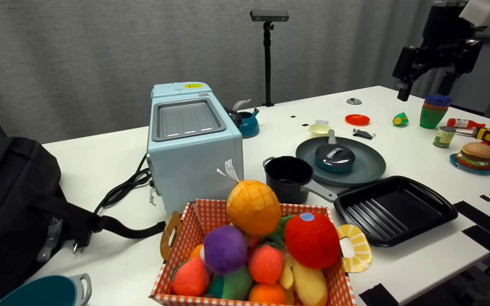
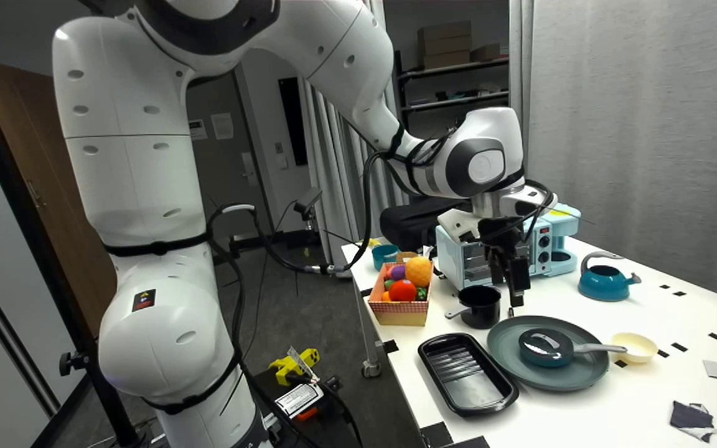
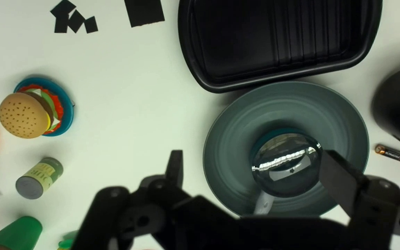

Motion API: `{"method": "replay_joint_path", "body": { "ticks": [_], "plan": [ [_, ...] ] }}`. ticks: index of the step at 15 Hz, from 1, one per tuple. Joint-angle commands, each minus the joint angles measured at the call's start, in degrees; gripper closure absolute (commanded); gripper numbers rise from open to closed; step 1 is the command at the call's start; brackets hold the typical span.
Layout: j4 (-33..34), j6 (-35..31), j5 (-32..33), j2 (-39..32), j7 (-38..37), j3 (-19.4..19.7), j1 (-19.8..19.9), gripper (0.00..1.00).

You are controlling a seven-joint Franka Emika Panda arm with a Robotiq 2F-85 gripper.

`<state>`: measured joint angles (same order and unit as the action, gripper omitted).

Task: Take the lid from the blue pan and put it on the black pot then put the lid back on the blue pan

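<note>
The lid (image 1: 334,154) is round, dark and glossy. It rests on the small round teal-blue pan (image 1: 335,167) with a grey handle, also in an exterior view (image 2: 548,361). That pan stands inside a wide shallow grey-green pan (image 1: 370,166). The black pot (image 1: 285,189) stands beside the wide pan, open at the top, its grey handle sticking out; it also shows in the wrist view (image 3: 392,104). My gripper (image 1: 424,90) is open and empty, high above the table. In the wrist view the right finger overlaps the right edge of the lid (image 3: 288,182).
A black ribbed grill pan (image 1: 398,212) lies close to the wide pan. A fruit basket (image 1: 200,208) and a light-blue oven (image 1: 196,165) stand near the pot. A pale bowl (image 2: 635,348) sits under the pan handle's end. A battery (image 3: 391,152) lies by the pot.
</note>
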<state>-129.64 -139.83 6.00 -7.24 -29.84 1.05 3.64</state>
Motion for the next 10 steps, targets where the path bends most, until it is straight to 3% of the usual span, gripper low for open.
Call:
{"method": "replay_joint_path", "body": {
  "ticks": [1, 10],
  "plan": [
    [4.35, -2.44, 2.19, -5.08, -6.87, 2.28, -2.35, 0.00],
    [13.01, -6.86, 1.79, -15.22, -22.25, 6.88, -6.92, 0.00]
  ]
}}
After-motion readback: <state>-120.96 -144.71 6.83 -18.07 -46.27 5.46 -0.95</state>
